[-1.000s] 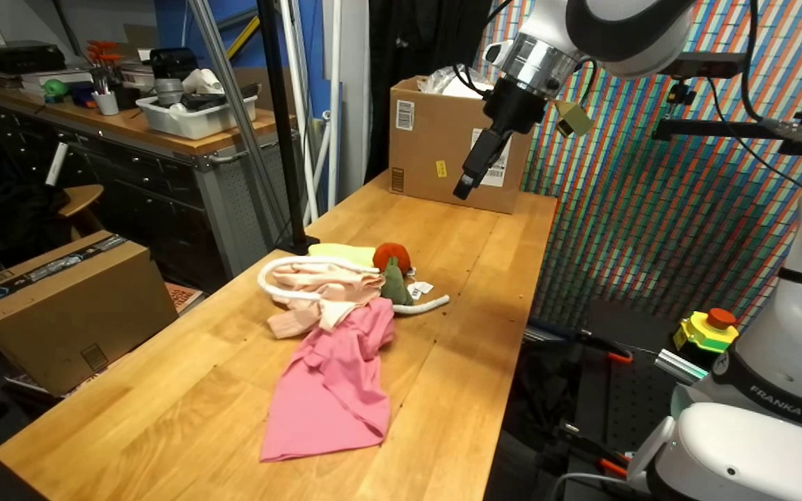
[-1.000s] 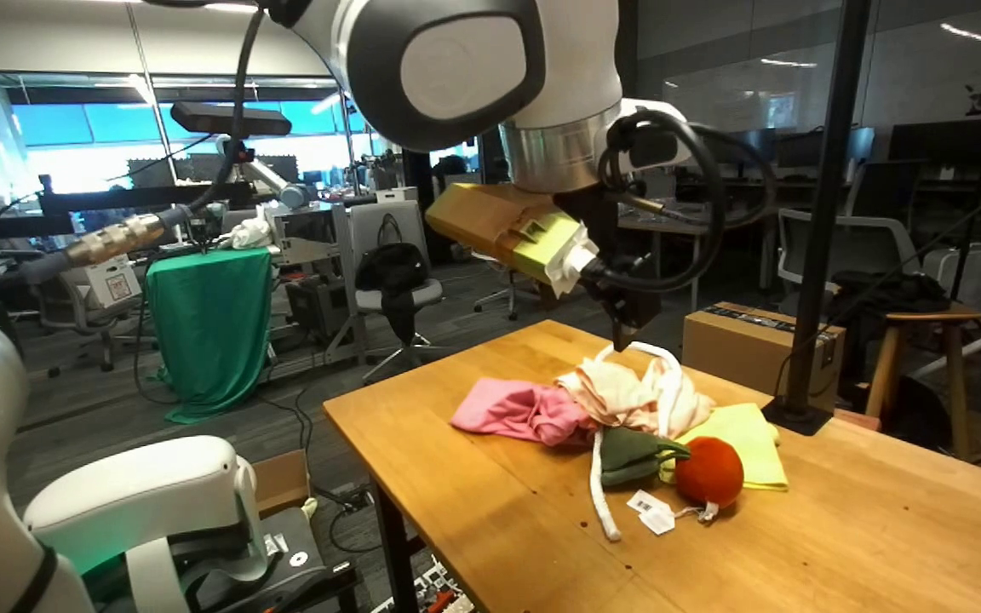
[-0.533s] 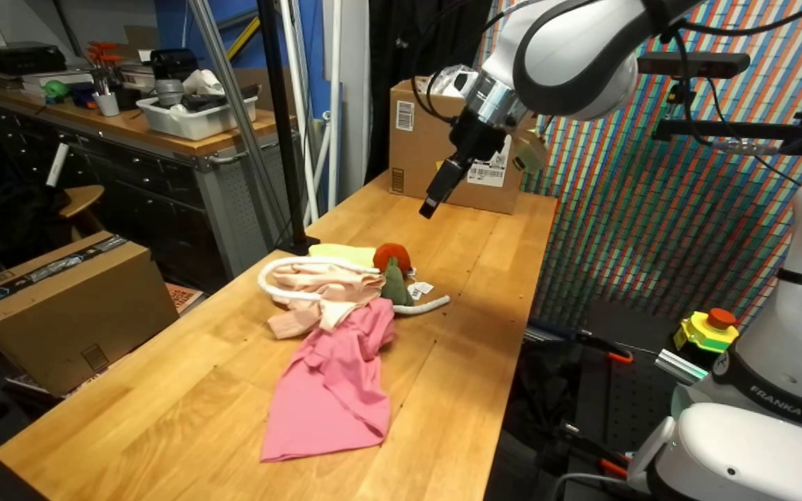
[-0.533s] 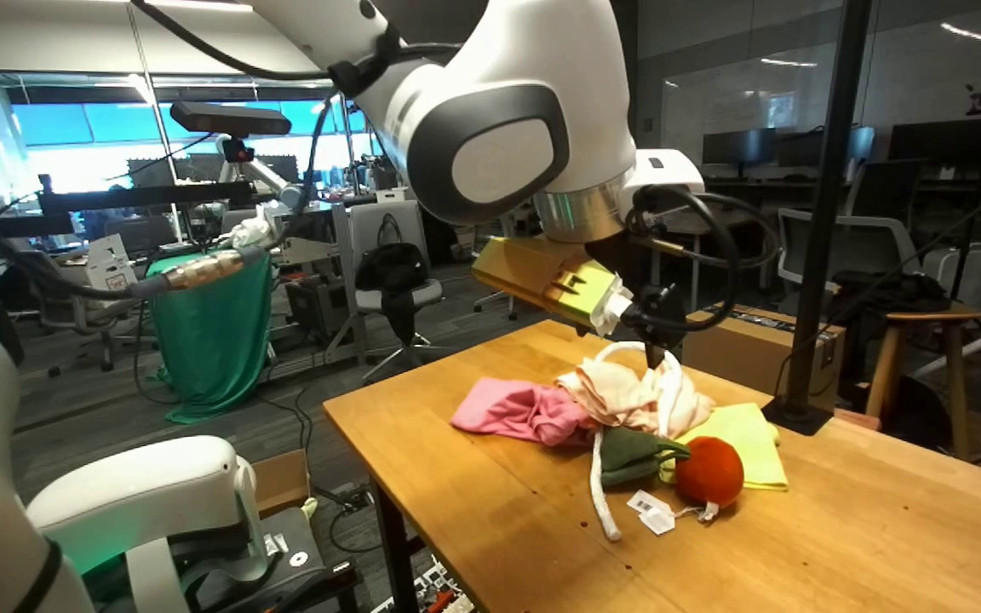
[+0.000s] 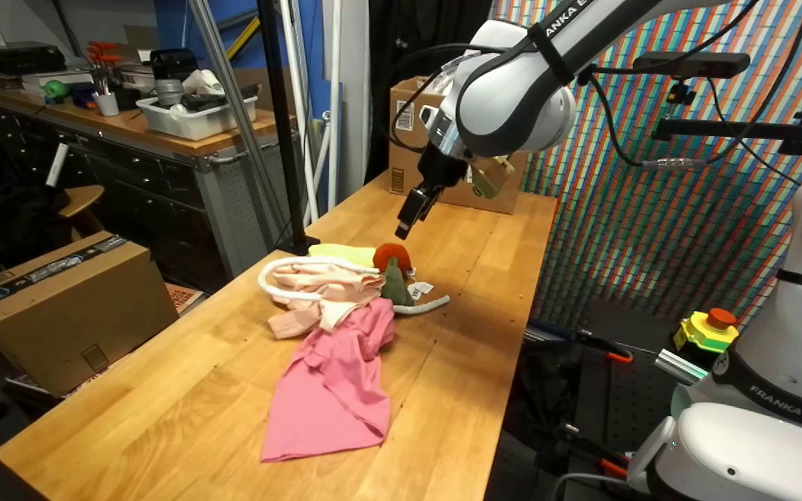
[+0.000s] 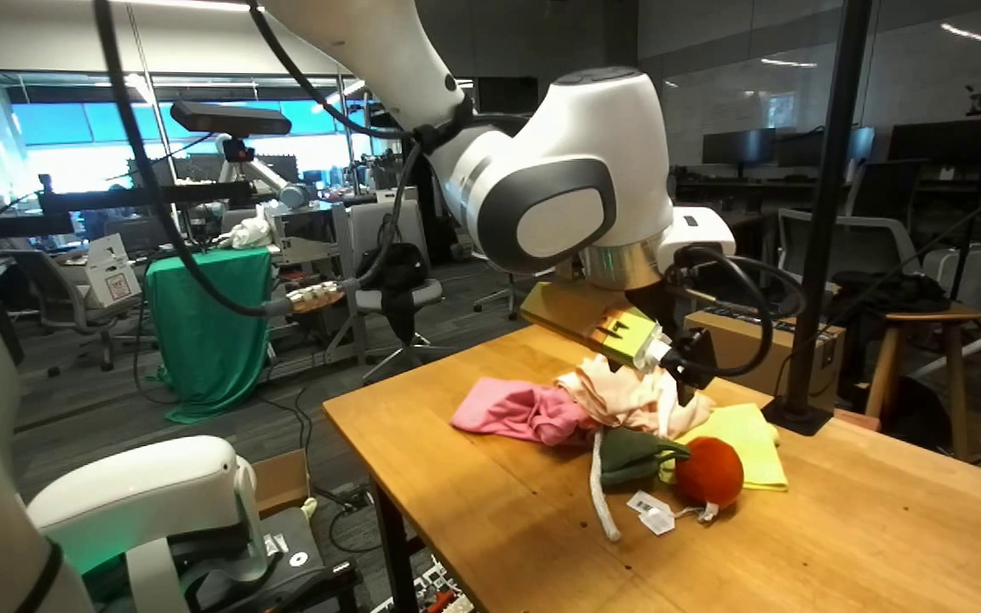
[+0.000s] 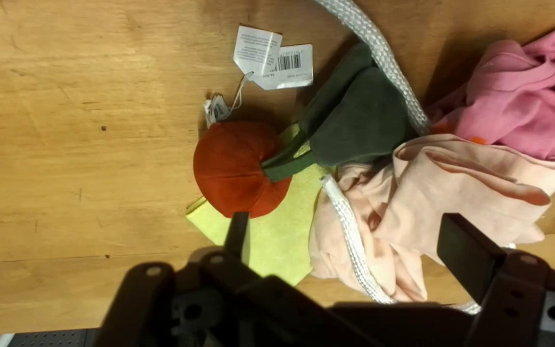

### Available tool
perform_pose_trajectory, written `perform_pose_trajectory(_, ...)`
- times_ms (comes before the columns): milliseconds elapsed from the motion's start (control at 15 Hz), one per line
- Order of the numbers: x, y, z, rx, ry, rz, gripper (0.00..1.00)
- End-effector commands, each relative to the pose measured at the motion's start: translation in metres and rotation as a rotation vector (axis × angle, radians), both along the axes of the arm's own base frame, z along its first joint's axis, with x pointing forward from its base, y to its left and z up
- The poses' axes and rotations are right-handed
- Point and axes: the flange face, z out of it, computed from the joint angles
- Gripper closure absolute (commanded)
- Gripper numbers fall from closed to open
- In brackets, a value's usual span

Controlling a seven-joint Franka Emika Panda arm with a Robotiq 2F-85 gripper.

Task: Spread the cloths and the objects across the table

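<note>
- Progress, as judged: little done; all five task items lie in one touching cluster on the tabletop (image 5: 457, 362).
- Nearest in an exterior view: the pink cloth (image 5: 331, 396), its near part laid flat, its far part bunched against the peach cloth (image 7: 460, 193).
- Next: the peach cloth, heaped and not spread, with a white braided cord (image 7: 384, 57) looping over it.
- Beyond: the red-and-green plush toy (image 7: 239, 168), overlapping the yellow-green cloth (image 7: 282, 236), which lies fairly flat but looks folded.
- The hand (image 7: 347, 231) hangs above the cluster, fingers well apart, gripping nothing; a pick appears to be in preparation.
- Left to do, as judged: part all five items and flatten the cloths.
- Count: three cloths, one cord, one plush toy with two paper tags (image 7: 258, 53) visible, one hand; at the tabletop's far end, one cardboard box (image 5: 406, 163).
</note>
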Motion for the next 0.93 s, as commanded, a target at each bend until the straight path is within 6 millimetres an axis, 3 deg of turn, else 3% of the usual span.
perform_pose_trajectory(0,0.022,-0.002,-0.013,-0.008,0.002,-0.032,0.00)
perform_pose_trajectory(867,0.050,-0.003,-0.056,0.018,0.092,-0.103,0.00)
